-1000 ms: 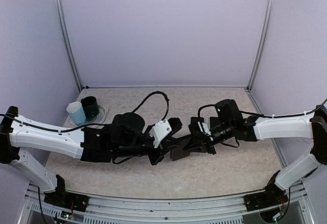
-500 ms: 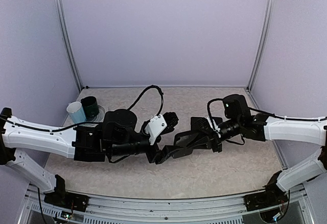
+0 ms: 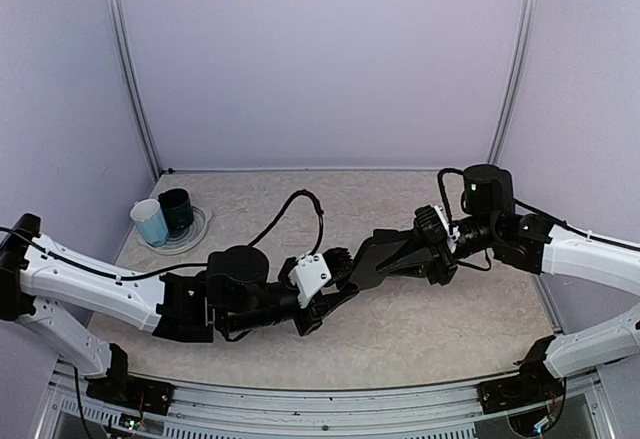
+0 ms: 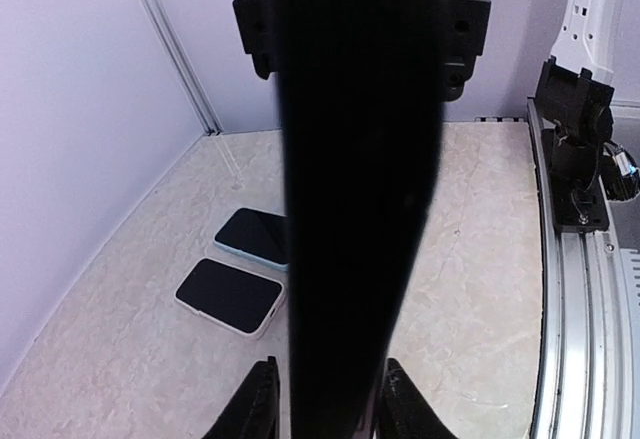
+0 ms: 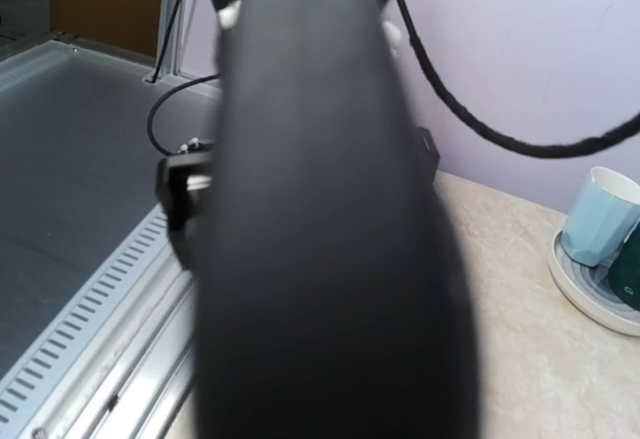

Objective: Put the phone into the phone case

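Top external shows the black flat slab [image 3: 385, 257], phone or case I cannot tell, held aloft over the beige marbled table [image 3: 400, 349], seemingly for a handover. The right gripper [image 3: 428, 245] is clenched on one end and the left gripper [image 4: 328, 409] flanks the other, grip unclear. Lilac walls [image 3: 320, 59] stand well apart.
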You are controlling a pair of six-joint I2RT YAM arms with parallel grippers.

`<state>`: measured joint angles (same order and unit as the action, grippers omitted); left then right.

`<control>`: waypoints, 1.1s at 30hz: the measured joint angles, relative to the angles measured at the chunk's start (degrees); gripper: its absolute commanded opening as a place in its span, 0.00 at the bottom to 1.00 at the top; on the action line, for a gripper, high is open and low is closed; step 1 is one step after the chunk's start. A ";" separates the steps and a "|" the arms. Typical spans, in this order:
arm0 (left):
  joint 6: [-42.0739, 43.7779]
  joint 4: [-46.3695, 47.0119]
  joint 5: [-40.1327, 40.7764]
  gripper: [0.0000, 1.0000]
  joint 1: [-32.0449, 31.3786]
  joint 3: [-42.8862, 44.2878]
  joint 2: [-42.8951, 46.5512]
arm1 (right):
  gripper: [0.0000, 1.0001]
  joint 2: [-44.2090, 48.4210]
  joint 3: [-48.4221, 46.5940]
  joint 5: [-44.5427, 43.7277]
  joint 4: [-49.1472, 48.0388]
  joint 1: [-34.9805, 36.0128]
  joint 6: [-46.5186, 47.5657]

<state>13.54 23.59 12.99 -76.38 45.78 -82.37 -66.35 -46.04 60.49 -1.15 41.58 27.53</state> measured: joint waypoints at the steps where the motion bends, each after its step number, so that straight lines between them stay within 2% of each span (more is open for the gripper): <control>1: 0.33 0.44 0.50 0.30 -0.24 0.70 -0.76 | 0.00 0.17 0.00 -0.02 0.02 0.00 -0.09; 2: 0.68 0.83 1.03 0.24 -0.55 1.31 -1.49 | 0.00 0.31 0.00 0.00 0.00 0.00 -0.13; 4: 0.92 1.44 1.42 0.00 -0.90 1.68 -2.38 | 0.00 0.57 0.00 0.00 0.02 0.00 -0.15; 12: 0.57 1.62 0.76 0.00 -1.36 1.68 -2.56 | 0.00 1.11 0.00 1.07 0.87 0.00 1.57; 13: 0.55 1.62 0.74 0.02 -1.36 1.68 -2.54 | 0.00 1.14 0.00 1.05 0.90 0.00 1.60; 14: 0.48 1.62 0.72 0.24 -1.36 1.68 -2.54 | 0.00 1.18 0.00 1.05 0.94 0.00 1.62; 15: 0.42 1.64 0.70 0.41 -1.36 1.68 -2.54 | 0.00 1.22 0.00 1.03 1.05 0.00 1.64; 17: 0.15 1.57 1.44 0.46 -1.44 1.68 -2.47 | 0.00 1.38 -0.02 0.98 1.29 0.00 1.57; 21: -0.26 1.05 3.85 0.47 -1.40 1.44 -1.81 | 0.00 2.08 -0.02 1.03 1.53 0.00 1.55; 23: -0.26 0.72 4.09 0.41 -1.40 1.38 -0.87 | 0.00 2.34 -0.20 1.03 1.66 0.00 1.66; 24: -0.26 0.59 3.98 0.34 -1.40 1.38 -0.26 | 0.00 2.40 -0.28 1.03 1.70 0.00 1.73; 27: -0.66 0.37 3.43 0.03 -1.57 1.40 0.55 | 0.00 2.43 -0.74 0.96 1.60 0.00 2.03; 28: -0.28 0.33 2.84 0.00 -1.68 1.40 0.57 | 0.00 2.43 -0.90 0.72 1.38 0.00 1.97; 32: -0.68 -0.24 2.19 0.00 -1.81 1.53 0.55 | 0.00 2.40 -1.01 0.87 1.60 -0.02 1.29; 33: -1.01 -0.31 2.12 0.00 -1.81 1.60 0.50 | 0.04 2.40 -1.01 0.87 1.57 -0.02 0.98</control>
<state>12.53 23.29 15.11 -78.19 47.37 -81.87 -63.94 -47.05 61.36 0.43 41.56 28.51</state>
